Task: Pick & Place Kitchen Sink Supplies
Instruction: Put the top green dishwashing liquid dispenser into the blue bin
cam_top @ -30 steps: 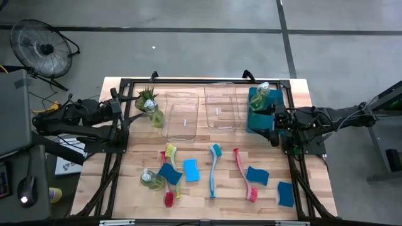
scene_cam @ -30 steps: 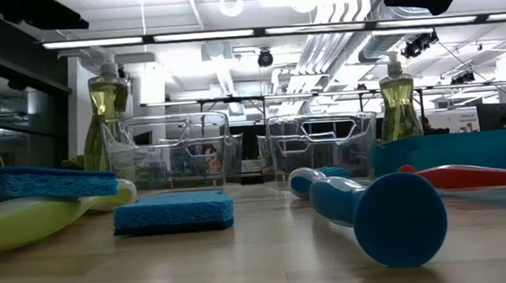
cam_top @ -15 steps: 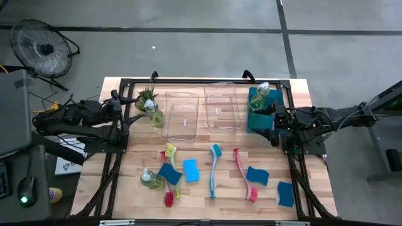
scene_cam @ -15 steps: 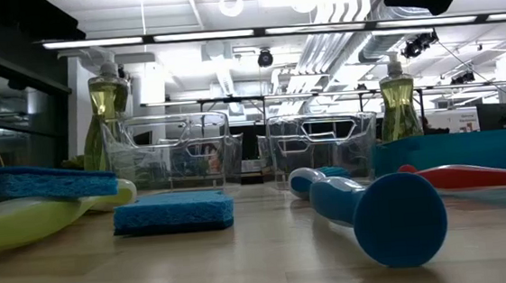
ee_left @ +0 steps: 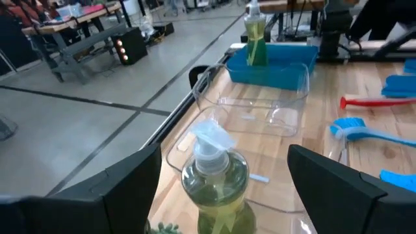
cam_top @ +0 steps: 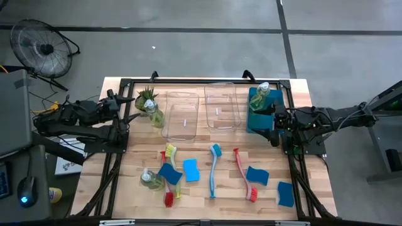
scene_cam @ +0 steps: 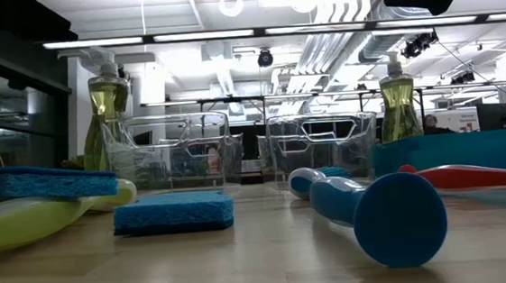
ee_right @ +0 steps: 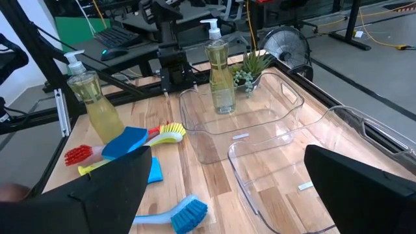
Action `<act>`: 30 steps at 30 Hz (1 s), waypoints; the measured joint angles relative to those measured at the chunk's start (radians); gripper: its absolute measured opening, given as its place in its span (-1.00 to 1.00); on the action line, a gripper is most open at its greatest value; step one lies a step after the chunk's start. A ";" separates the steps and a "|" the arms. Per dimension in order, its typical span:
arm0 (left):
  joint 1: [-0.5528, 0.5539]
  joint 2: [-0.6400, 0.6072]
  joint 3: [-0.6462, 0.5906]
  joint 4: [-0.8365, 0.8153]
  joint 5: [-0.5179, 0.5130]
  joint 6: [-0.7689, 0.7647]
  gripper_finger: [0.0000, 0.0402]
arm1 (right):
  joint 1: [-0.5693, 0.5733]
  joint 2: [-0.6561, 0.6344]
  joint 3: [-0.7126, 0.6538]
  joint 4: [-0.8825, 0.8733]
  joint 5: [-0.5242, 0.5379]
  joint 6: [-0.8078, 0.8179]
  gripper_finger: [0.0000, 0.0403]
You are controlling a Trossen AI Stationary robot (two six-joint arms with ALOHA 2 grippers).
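High view: the sink supplies are lying spread over the near half of the wooden table (cam_top: 301, 88). A soap bottle (cam_top: 149, 179) is sitting near the left, with a blue sponge (cam_top: 169, 173) resting across a red brush (cam_top: 168, 188) and a yellow-green brush (cam_top: 172, 158) just beside it. A second sponge (cam_top: 191, 169) is lying just right of that pile, then a teal brush (cam_top: 213, 169), another red brush (cam_top: 244, 174), and two more sponges (cam_top: 257, 175) (cam_top: 285, 193) toward the near right corner. Farther back, a second bottle (cam_top: 154, 114) is standing beside a small potted plant (cam_top: 146, 96) and touching the left of two clear bins (cam_top: 182, 115) (cam_top: 221, 105); a third bottle (cam_top: 263, 92) is standing in the teal bin (cam_top: 256, 119) at the far right. The left gripper (ee_left: 224, 175) is hovering at the far left edge, fingers spread wide, pointing at the bottle by the plant without touching it. The right gripper (ee_right: 227, 188) is waiting at the right edge by the teal bin, fingers wide apart and holding nothing.
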 joint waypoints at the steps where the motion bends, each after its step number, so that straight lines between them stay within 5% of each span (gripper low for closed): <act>1: 0.000 -0.011 0.000 -0.002 0.000 0.000 0.63 | 0.000 0.000 0.000 0.000 0.000 0.000 0.98; 7: 0.000 -0.045 -0.004 0.004 -0.026 -0.051 0.63 | 0.000 0.000 0.000 0.000 0.000 0.000 0.98; 17: 0.000 0.034 -0.158 0.356 0.090 0.019 0.63 | 0.000 0.000 0.000 0.000 0.000 0.000 0.98; 30: 0.000 0.083 -0.048 0.404 0.040 0.192 0.63 | 0.000 0.000 0.000 0.000 0.000 0.000 0.98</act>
